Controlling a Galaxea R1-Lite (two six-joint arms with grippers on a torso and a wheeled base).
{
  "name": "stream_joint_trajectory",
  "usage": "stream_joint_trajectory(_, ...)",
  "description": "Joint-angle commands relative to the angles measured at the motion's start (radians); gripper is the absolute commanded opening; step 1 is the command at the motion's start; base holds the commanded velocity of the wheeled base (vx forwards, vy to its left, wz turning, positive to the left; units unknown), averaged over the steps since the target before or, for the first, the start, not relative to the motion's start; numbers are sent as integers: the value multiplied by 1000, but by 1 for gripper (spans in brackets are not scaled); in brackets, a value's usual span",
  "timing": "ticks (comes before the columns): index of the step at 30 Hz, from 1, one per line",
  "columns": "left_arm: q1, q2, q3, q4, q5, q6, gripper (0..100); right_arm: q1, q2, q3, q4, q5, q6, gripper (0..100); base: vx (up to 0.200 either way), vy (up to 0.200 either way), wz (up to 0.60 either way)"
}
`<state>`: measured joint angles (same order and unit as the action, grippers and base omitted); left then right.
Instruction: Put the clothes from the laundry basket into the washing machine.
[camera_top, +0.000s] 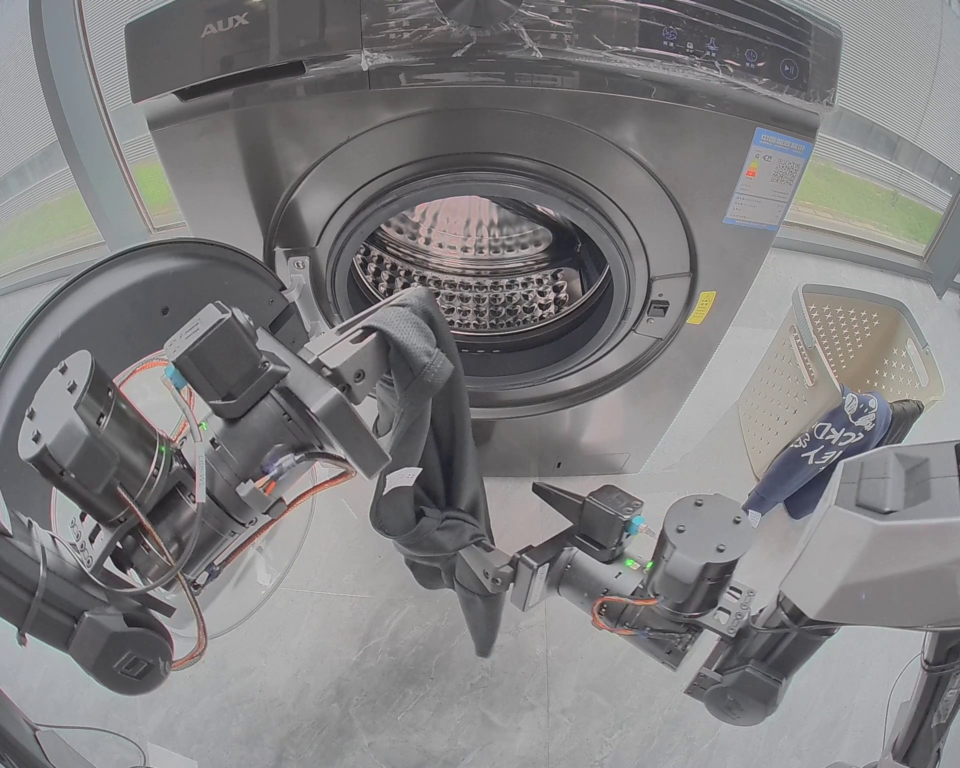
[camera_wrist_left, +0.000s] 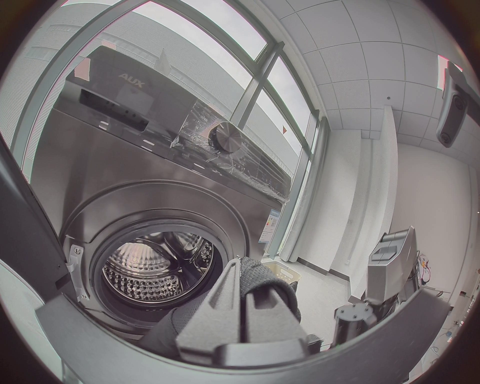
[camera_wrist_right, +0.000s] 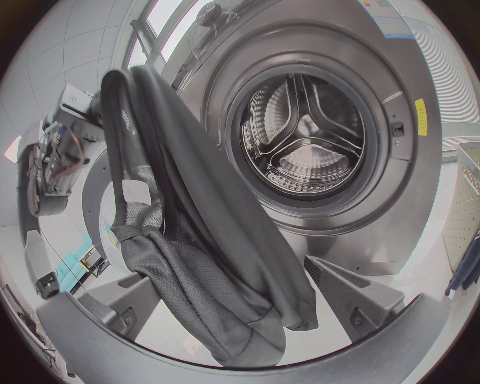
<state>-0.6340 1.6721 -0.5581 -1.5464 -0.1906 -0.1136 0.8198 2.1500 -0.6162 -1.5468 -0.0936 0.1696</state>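
Head view, left hand (camera_top: 385, 348) clamps dark garment (camera_top: 440, 460), right hand (camera_top: 515, 540) open, seemingly touching

The washer (camera_top: 230, 170) has a brushed dark-grey metal body and a black top panel (camera_top: 240, 40). The drum (camera_top: 470, 270) is bright silver, patterned with rows of small round holes. The door (camera_top: 120, 290) is dark grey. The label (camera_top: 768, 180) is blue and white; the sticker (camera_top: 701, 307) is yellow. The garment (camera_top: 440, 440) is dark grey in a fine mesh weave, with a white tag (camera_top: 400, 478). The basket (camera_top: 860, 340) is beige, perforated in a regular grid. The cloth (camera_top: 820, 450) is navy with white lettering. The floor (camera_top: 350, 680) is pale grey, faintly veined. The left gripper (camera_top: 380, 345) and right gripper (camera_top: 508, 530) are dark grey; the cables (camera_top: 320, 495) are orange.
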Motion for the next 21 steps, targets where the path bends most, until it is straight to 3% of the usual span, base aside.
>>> stream_joint_trajectory(1, -26, -6, -11, -1, -4, 2, 0, -10, 108, -103, -1, -3, -1, 100, 0, 0, 0)
stream_joint_trajectory(21, -36, -52, 0, -1, -7, 0, 0, -110, 260, -392, 2, 2, -19, 100, 0, 0, 0)
